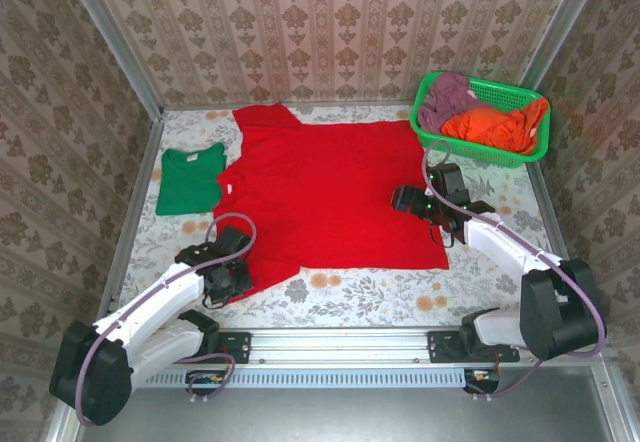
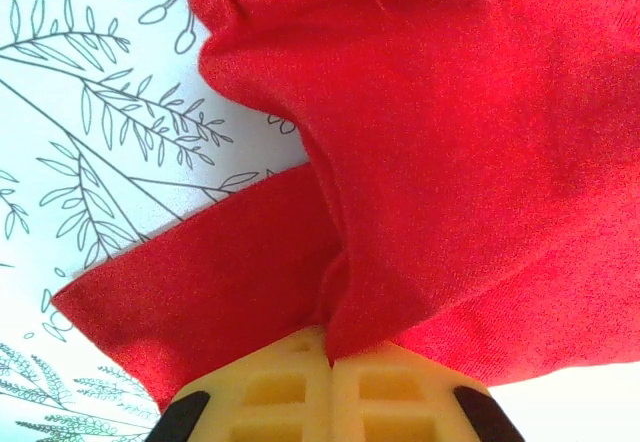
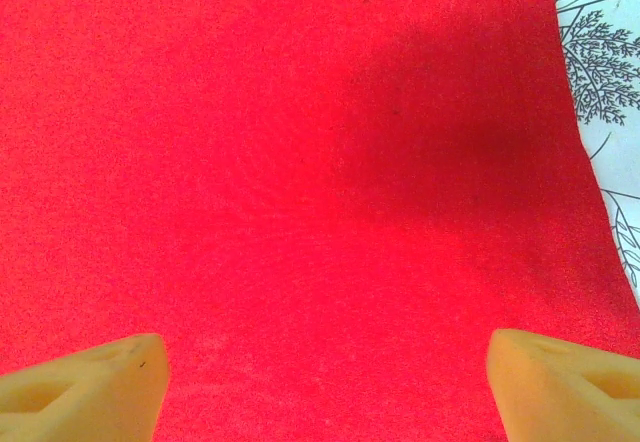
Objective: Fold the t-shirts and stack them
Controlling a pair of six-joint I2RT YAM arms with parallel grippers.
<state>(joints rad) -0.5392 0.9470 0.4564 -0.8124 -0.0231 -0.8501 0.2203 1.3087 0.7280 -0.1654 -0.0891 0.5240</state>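
At the table's point(image 1: 400, 292) near edge your left gripper point(image 2: 330, 362) pinches the bright red cloth t-shirt's point(image 1: 330, 187) sleeve; your right gripper point(image 3: 325, 382) hangs spread above it — unfolded. By the left edge the emerald green cloth t-shirt point(image 1: 190, 180) lies folded — halfway.

The right gripper point(image 3: 325, 387) is wide open over the flat red t-shirt point(image 3: 280, 182), beside the patterned tablecloth point(image 3: 612, 82).

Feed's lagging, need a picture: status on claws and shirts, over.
Left claw shut on red t-shirt, near-left corner. Right claw open over its right side. Green t-shirt folded, far left. Basket of clothes at far-right corner.
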